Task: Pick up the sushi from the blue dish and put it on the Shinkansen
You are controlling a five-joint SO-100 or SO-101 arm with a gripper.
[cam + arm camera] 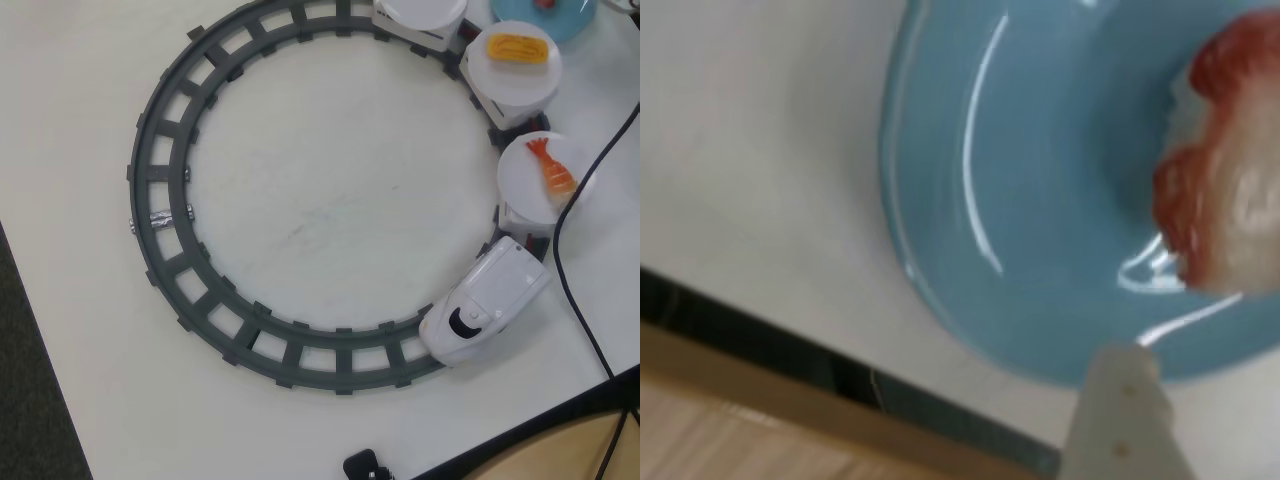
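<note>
Poking up from the lower right of the wrist view, one pale gripper finger [1127, 425] hovers close over the blue dish [1040, 200]; whether the gripper is spread or pinched cannot be told. At right, the sushi [1220, 190] lies on that dish. Overhead, the Shinkansen [485, 300] sits lower right.

Looks like a hobby or lab desk setup, not a kitchen: plain white tabletop [90, 120] with a wood-trimmed edge, dark floor beside it, a black cable [575, 290] trailing across, and a grey toy track ring [160, 200] laid out.
</note>
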